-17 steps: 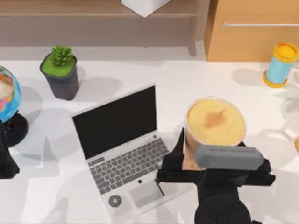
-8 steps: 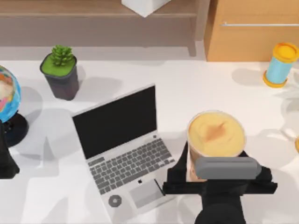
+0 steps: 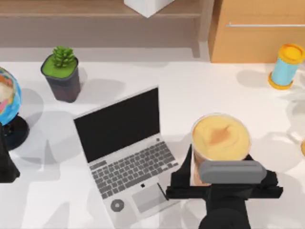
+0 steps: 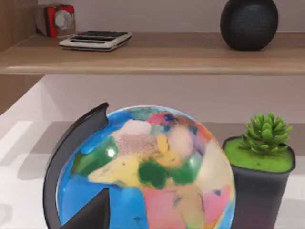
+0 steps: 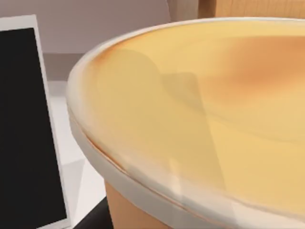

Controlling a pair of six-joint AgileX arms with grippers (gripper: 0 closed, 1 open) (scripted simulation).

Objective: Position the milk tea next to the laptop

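From above, the large tapered orange-tan milk tea cup with its wide creamy top (image 3: 220, 137) stands on the white worktop (image 3: 200, 90) just beside the slim silver-grey laptop (image 3: 125, 151), at its 3 o'clock. The right pincer (image 3: 220, 177) is clamped on the cup's lower wall, at its 6 o'clock. The left arm sits parked at 9 o'clock.

The right wrist view shows the cup's broad rim (image 5: 200, 119) close up beside the laptop's black screen (image 5: 24, 124). It looks rigid, smooth-sided and top-heavy, best held low and kept upright.
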